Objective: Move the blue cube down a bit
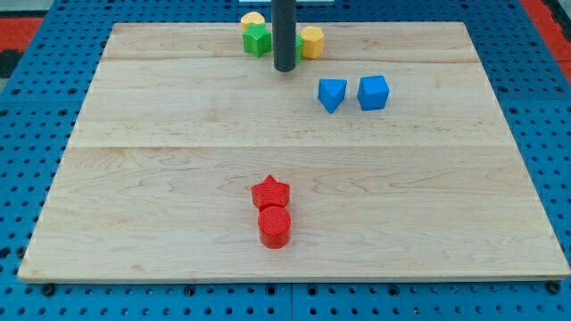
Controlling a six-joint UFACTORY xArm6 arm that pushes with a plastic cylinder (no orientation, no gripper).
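Wooden board [178, 178] lies on a blue pegboard surface [27, 178]; a red mat [22, 22] shows at the view's top corners. My tip [285, 68] stands at the view's top centre, the dark rod running straight up out of the view. No pincer on this rig, only the rod, so there is nothing to be released or clenched; the tip touches no block that I can make out for certain. Blue cube [374, 93] sits right of centre in the upper half of the board, down and to the view's right of my tip, well apart from it. Just beside the cube on its left, with a narrow gap of bare wood between them, is a blue wedge-like block [332, 94] (exact shape hard to settle, it narrows toward the view's bottom). Cluster at the top edge around the rod: green block [258, 40] to the left of the rod, a yellow block [252, 19] just above the green one and touching or nearly touching it, and a yellow hexagonal block [311, 42] to the right of the rod. Green shows on the right of the rod too, right against the yellow hexagon. Lower centre of the board: red star [270, 192], and directly below it, touching, a red cylinder [275, 226]. Both are well apart from the blue pair and from my tip.
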